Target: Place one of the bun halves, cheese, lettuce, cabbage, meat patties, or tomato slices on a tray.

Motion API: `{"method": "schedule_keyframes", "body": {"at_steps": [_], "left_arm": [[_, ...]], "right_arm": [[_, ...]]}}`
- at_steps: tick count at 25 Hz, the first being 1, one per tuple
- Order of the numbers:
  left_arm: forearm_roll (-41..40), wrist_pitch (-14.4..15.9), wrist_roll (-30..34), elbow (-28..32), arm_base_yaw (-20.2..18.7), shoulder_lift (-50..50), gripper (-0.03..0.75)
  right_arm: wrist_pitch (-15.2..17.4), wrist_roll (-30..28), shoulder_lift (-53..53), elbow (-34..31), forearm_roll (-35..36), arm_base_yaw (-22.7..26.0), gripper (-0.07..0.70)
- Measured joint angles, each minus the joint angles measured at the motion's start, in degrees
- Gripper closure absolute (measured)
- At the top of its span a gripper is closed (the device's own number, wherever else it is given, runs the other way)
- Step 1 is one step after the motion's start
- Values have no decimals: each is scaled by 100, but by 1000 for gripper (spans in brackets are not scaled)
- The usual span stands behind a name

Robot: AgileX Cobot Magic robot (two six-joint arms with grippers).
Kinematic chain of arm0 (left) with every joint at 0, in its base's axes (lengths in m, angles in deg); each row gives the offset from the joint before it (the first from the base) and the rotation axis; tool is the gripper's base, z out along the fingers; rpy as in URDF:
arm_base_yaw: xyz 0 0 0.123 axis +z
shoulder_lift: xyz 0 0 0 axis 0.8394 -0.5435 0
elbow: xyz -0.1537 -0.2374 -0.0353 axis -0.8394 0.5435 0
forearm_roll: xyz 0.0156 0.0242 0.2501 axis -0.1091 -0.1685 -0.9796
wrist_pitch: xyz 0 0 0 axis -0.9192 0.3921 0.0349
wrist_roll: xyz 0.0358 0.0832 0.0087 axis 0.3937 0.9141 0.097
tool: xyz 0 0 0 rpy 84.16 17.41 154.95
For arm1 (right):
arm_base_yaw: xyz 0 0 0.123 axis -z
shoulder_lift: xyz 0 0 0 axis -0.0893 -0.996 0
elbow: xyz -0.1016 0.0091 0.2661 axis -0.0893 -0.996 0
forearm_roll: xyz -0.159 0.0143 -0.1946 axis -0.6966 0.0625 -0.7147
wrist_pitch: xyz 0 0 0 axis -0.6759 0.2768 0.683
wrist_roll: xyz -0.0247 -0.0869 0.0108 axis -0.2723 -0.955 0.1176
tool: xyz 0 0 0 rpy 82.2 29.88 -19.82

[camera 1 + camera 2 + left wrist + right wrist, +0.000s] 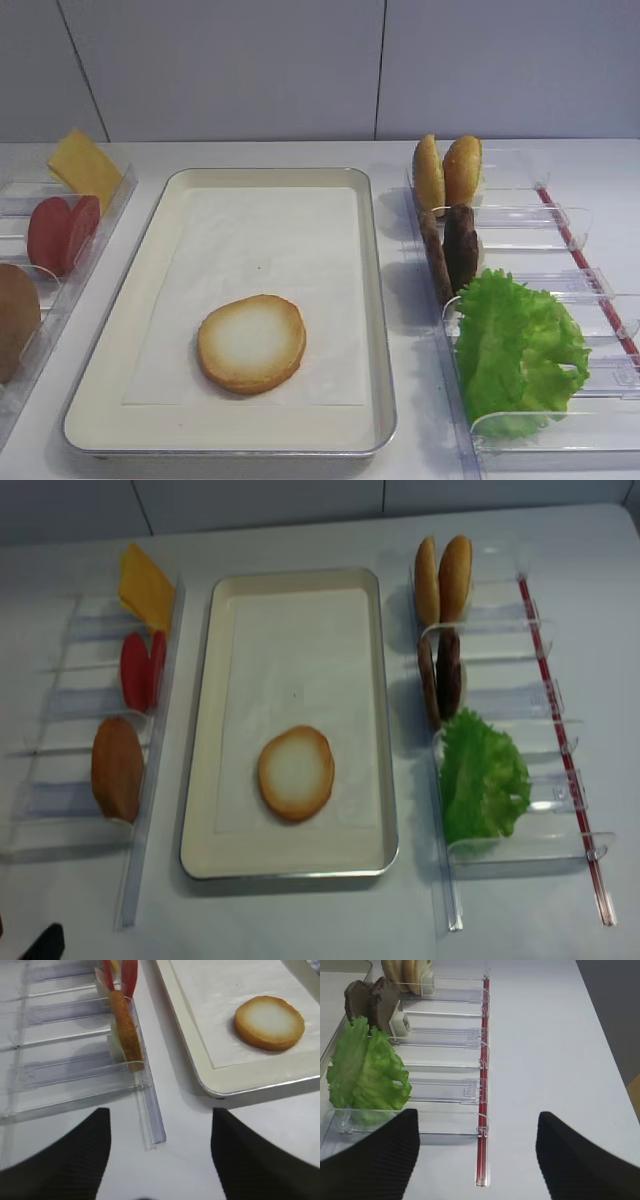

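Note:
A pale-faced bun half (251,343) (270,1022) lies flat on the paper liner near the front of the cream tray (230,432) (250,1077). Cheese (85,165) and tomato slices (62,232) stand in the left holder. Meat patties (452,250) and lettuce (520,345) (367,1072) stand in the right holder. Cabbage is out of view. My left gripper (160,1115) hovers open and empty over the table, in front of the tray's near left corner. Over the front end of the right holder, my right gripper (477,1120) is open and holds nothing.
Clear divided holders (560,430) (150,1120) flank the tray on both sides. Two golden bun halves (447,172) stand on edge at the back right. A darker brown bun piece (15,315) (125,1027) sits in the left holder. A red strip (482,1110) edges the right holder.

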Motion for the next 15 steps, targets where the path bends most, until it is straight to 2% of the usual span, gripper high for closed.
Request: {"method": "schedule_keyframes", "body": {"at_steps": [5, 15], "left_arm": [[0, 0, 0, 0, 442, 0, 302], [0, 0, 0, 0, 462, 0, 302]], "right_arm": [[0, 0, 0, 0, 0, 0, 131], [0, 0, 0, 0, 0, 0, 132]]}}
